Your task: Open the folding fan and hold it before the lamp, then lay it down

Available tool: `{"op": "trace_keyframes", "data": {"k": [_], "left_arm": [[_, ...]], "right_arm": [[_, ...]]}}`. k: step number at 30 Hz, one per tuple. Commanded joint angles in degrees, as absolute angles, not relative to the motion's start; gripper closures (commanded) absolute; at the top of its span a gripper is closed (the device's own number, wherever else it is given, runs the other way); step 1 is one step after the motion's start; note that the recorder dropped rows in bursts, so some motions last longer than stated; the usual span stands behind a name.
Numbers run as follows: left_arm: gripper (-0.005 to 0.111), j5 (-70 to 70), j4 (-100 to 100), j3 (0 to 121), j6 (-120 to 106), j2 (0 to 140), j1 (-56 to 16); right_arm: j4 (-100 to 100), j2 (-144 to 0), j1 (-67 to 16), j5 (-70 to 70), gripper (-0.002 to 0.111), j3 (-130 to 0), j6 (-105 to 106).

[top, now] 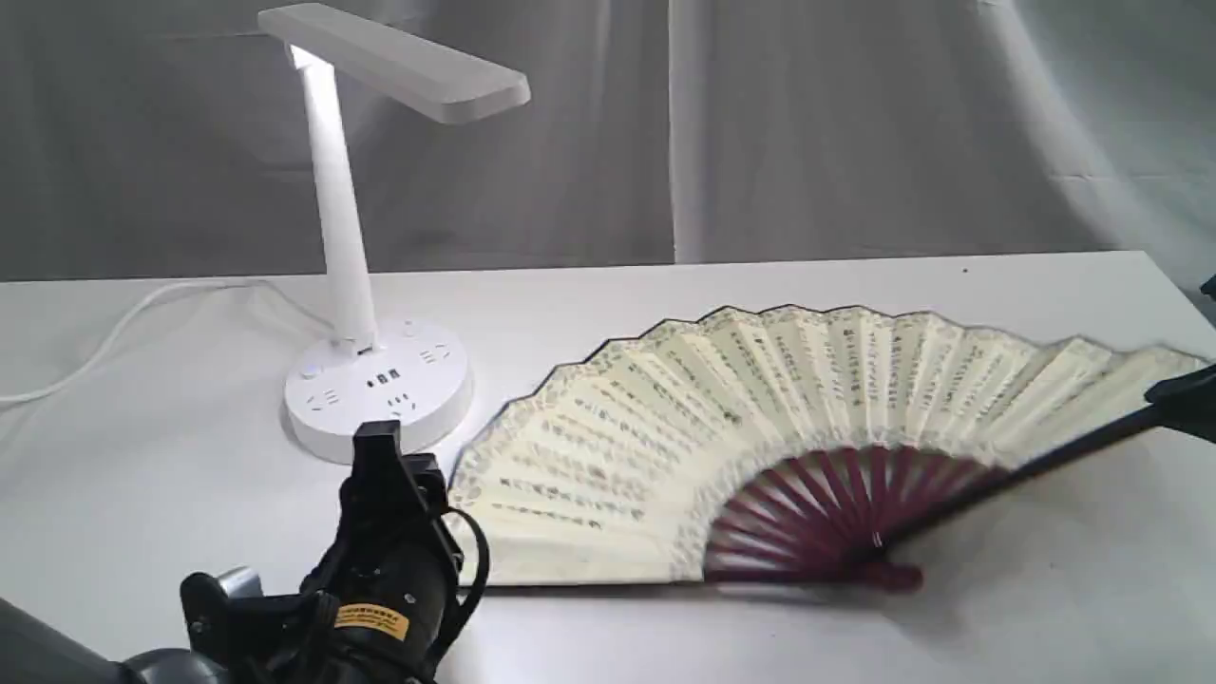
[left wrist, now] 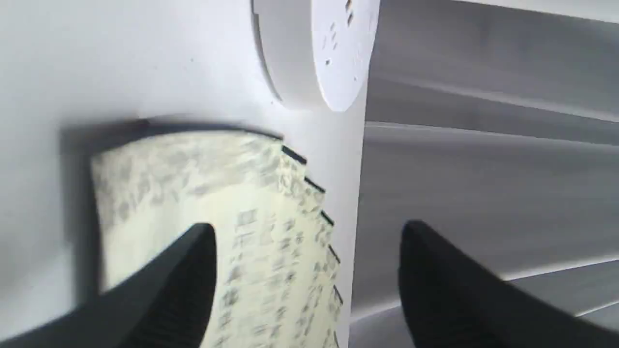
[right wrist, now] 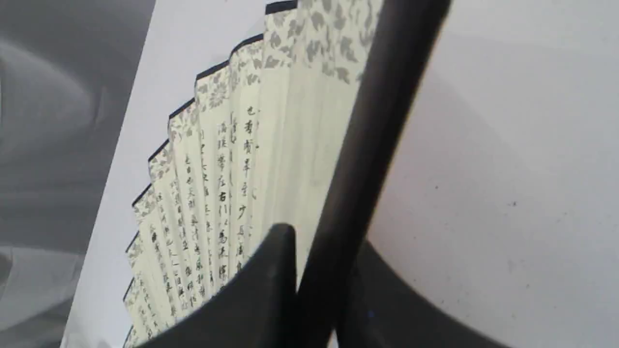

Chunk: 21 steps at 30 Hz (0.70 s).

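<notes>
The folding fan [top: 760,427] is spread wide on the white table, with its cream pleats, black writing and maroon ribs facing up. Its left end lies just in front of the lamp [top: 342,209], whose round base [left wrist: 319,48] also shows in the left wrist view. My left gripper [top: 399,456] stands open at the fan's left edge [left wrist: 251,232], with one finger [left wrist: 193,256] over the paper and holding nothing. My right gripper [right wrist: 324,256] is opening around the fan's dark right guard [right wrist: 382,111], at the right edge of the exterior view [top: 1183,399].
The lamp's white cord [top: 123,323] runs off to the left across the table [top: 142,456]. A grey curtain [top: 855,123] hangs behind the table's far edge. The table's right corner [top: 1159,275] lies close behind the fan's right end.
</notes>
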<state>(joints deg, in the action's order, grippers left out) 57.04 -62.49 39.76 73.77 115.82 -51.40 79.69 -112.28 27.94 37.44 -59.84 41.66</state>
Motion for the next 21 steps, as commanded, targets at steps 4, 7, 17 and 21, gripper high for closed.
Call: {"op": "trace_keyframes", "data": {"k": [4, 7, 17, 21], "left_arm": [[0.051, 59.26, -63.31, 37.65, 72.72, 115.43, -51.3], [0.051, 59.81, -63.16, 37.54, 72.72, 115.43, -51.3], [0.051, 62.99, -61.4, 37.54, 70.13, 115.43, -51.3], [0.051, 62.98, -60.45, 37.54, 70.13, 115.43, -51.3]], "right_arm": [[75.62, -112.39, 28.08, 31.99, 0.108, -59.81, 44.78], [74.62, -112.39, 28.08, 32.01, 0.108, -59.81, 44.87], [72.32, -112.39, 28.0, 33.49, 0.074, -59.81, 44.87], [72.32, -112.24, 28.0, 34.26, 0.054, -59.81, 44.87]]}}
